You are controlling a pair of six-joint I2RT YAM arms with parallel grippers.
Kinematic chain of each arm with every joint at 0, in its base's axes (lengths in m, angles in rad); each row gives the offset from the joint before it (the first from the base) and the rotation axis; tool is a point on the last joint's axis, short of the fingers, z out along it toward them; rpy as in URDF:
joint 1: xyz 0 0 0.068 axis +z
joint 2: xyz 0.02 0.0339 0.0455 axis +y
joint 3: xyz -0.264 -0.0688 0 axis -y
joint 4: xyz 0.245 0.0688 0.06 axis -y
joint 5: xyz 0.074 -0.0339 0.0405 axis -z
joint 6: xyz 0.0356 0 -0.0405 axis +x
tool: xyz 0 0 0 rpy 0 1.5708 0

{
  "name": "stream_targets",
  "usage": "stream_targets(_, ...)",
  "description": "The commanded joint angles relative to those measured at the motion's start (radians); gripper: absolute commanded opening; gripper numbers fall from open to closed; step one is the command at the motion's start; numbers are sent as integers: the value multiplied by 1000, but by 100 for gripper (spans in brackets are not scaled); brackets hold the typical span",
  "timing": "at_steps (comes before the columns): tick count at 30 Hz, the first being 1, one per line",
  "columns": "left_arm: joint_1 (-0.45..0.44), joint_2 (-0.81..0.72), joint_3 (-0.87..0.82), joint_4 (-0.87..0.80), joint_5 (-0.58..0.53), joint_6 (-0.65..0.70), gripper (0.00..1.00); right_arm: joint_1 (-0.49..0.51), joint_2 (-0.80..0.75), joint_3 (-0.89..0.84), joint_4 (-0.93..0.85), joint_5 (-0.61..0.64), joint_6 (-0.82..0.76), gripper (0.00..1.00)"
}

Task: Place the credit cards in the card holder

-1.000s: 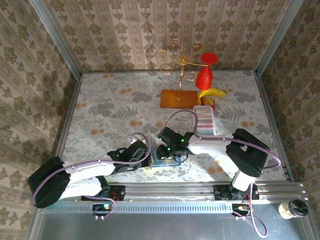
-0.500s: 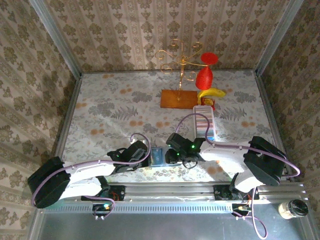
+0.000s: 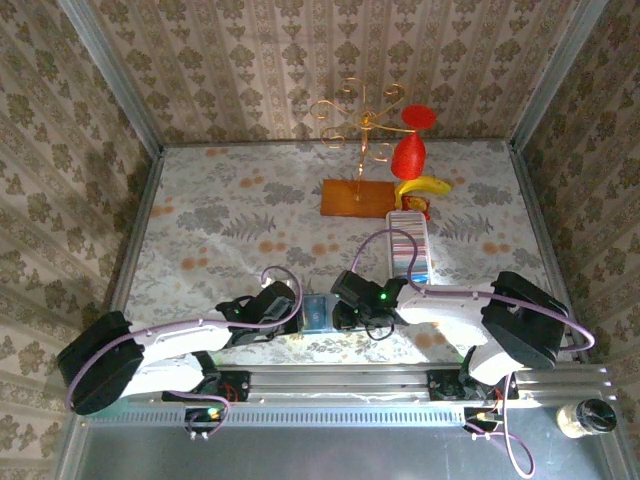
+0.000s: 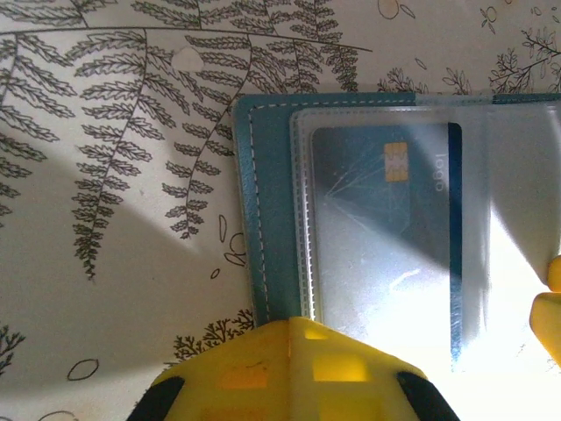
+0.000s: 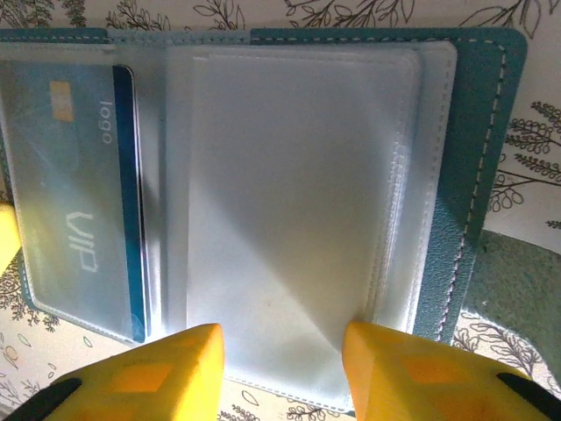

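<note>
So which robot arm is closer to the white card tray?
The right. The right arm reaches across just in front of the white tray; the left arm lies farther off, left of the card holder.

Found left gripper (image 4: 289,368) closed tight, yellow tips together, held low and pointing down. Found right gripper (image 5: 280,351) with jaws parted, a clear gap between the tips. Saw left arm (image 3: 170,345) and right arm (image 3: 450,297) stretched low and inward, grippers near each other.
</note>
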Motion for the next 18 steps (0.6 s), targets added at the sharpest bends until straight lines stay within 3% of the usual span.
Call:
stream_targets(1,-9,20,-8,10,2,-14,3,13,44,12,-14,22,19,46)
stream_targets(6,-8,25,-16,20,5,-19,3,16,62,13,46,-3,34,54)
stream_targets(18,-8,0,-29,16,-1,-24,2,16,40,-10,238,-45,100,55)
